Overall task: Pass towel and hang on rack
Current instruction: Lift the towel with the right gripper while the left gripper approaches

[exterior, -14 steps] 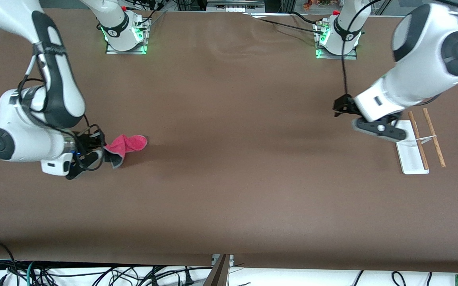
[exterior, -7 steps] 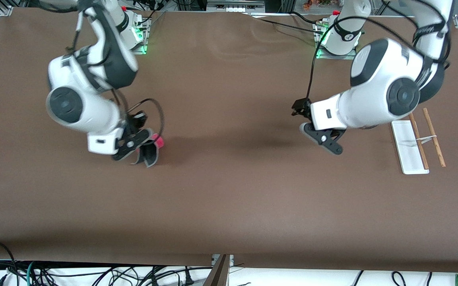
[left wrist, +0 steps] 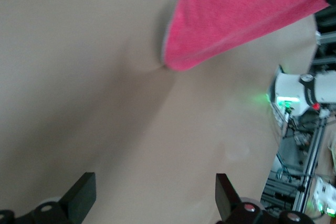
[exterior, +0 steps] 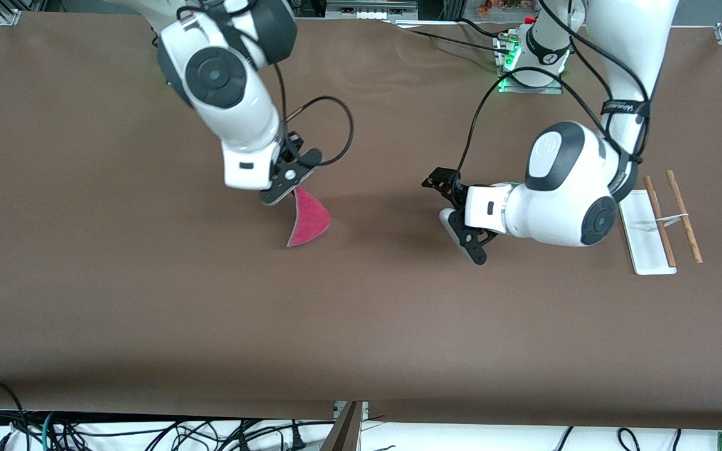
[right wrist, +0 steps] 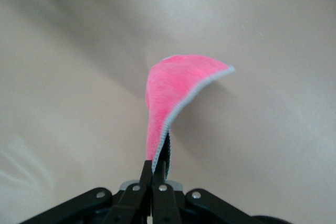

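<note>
The pink-red towel (exterior: 308, 219) hangs by one corner from my right gripper (exterior: 289, 188), which is shut on it over the middle of the table. In the right wrist view the towel (right wrist: 176, 90) rises from the pinched jaws of the right gripper (right wrist: 156, 170), its grey edge showing. My left gripper (exterior: 447, 212) hovers beside it, toward the left arm's end, open and empty, pointing at the towel. The left wrist view shows the towel (left wrist: 236, 19) ahead of the open left gripper (left wrist: 155, 187). The rack (exterior: 644, 245) stands at the left arm's end, with two brown rods.
Brown table cover (exterior: 361, 326) spans the whole work surface. Both arm bases with green lights stand along the edge farthest from the front camera, the left arm's base (exterior: 530, 69) among them. Cables lie below the table's front edge.
My right gripper has lifted the towel from the right arm's end of the table and carried it to the middle. My left arm has swung from the rack toward the towel.
</note>
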